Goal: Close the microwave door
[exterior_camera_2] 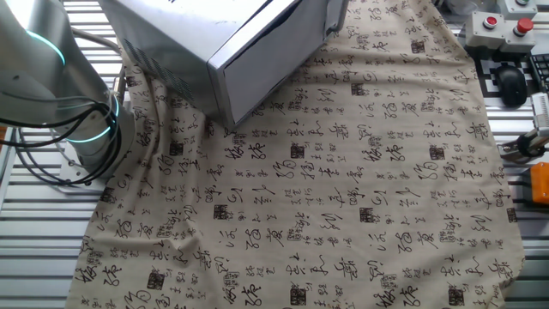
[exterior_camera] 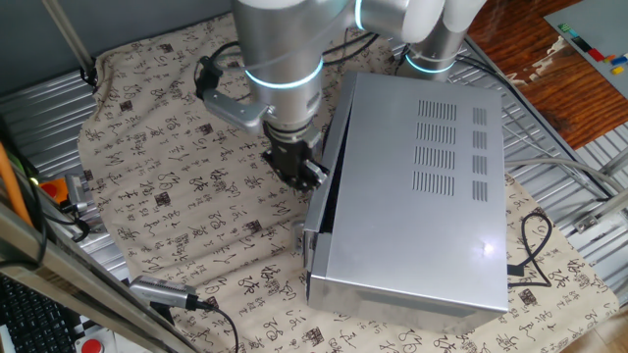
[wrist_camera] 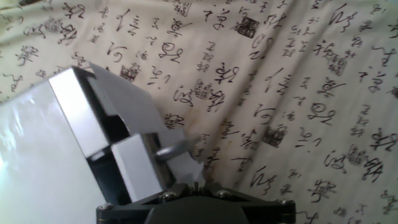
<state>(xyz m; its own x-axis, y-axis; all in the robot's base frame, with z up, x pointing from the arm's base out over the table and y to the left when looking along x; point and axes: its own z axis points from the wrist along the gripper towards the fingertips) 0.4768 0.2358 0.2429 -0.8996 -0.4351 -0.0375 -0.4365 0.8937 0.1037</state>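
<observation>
The microwave (exterior_camera: 422,186) is a big silver box with vent slots on top, lying on the patterned cloth. Its door (exterior_camera: 327,167) runs along the left side and stands slightly ajar, with a dark gap behind it. My gripper (exterior_camera: 310,176) hangs from the arm right beside the door's outer face, near its top, and looks to be touching it. Its fingers appear shut together and empty. In the hand view the door (wrist_camera: 127,102) is a grey panel at the left, with the gripper (wrist_camera: 198,182) at the bottom edge. The other fixed view shows the microwave's front (exterior_camera_2: 274,51); the gripper is out of frame there.
The cloth (exterior_camera: 177,186) covers the table left of the microwave. A cable and connector (exterior_camera: 162,292) lie at the front left. A black power cord (exterior_camera: 535,250) trails right of the microwave. The arm's base (exterior_camera_2: 77,129) stands at the left, a button box (exterior_camera_2: 502,26) at the far right.
</observation>
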